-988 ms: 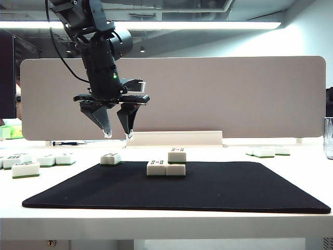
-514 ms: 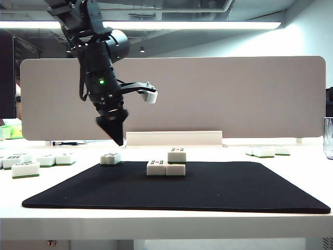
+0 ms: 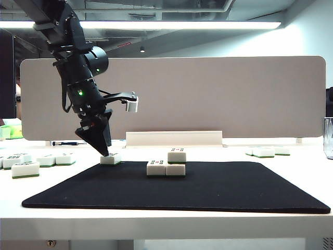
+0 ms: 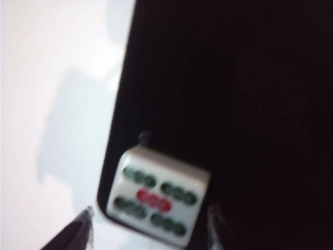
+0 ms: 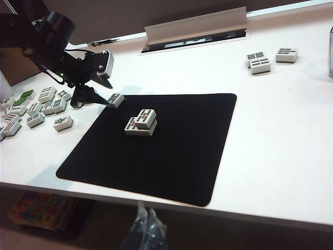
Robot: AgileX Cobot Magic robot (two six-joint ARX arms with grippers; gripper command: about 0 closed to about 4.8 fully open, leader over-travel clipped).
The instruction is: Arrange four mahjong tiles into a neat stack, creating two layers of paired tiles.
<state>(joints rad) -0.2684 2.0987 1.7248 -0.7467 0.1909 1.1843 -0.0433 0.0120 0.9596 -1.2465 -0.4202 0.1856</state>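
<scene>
Left hand (image 3: 105, 152) is partly open, fingertips hanging right over a lone tile (image 3: 110, 159) at the mat's (image 3: 218, 190) back left corner. Three more tiles sit mid-mat as a part-built stack (image 3: 166, 162), one on top. Right hand (image 5: 144, 220) looks shut, off the bench's (image 5: 281, 130) front edge.

The exterior camera is looking level across the flat black rectangular mat (image 3: 208, 190); the right wrist camera is viewing it from high and far — the left one is hovering close over its edge (image 4: 117, 130).
</scene>
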